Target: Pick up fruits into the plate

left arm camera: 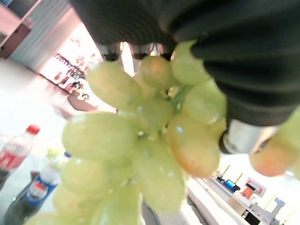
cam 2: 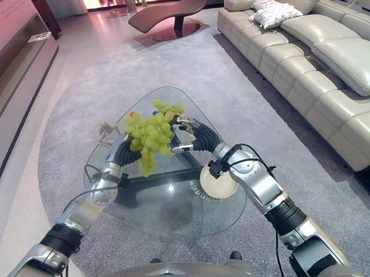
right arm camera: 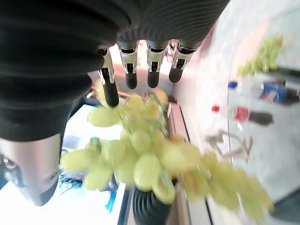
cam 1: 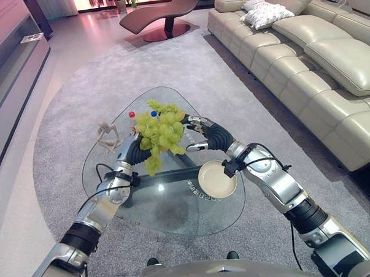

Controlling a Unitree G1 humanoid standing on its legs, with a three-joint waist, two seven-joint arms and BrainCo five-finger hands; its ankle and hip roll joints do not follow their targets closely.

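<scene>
Grape bunch point(cam 1: 161, 131) held aloft between both hands over glass bench point(cam 1: 176, 215): left hand point(cam 1: 138, 148) clamped on it, right hand point(cam 1: 200, 133) fingers apart beside it; plate point(cam 1: 216, 179) near right wrist

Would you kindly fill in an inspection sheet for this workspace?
Surface: glass table on grey rug.
Job's things: green grapes held above the table; cream plate empty.
Clutter: wooden figurine; two bottles; second grape bunch beyond them.
Hands: left robot hand under the bunch, fingers hidden; right robot hand open beside it.
Cables: black ones along both robot arms.
Surroundings: beige sofa, lounge chair.
</scene>
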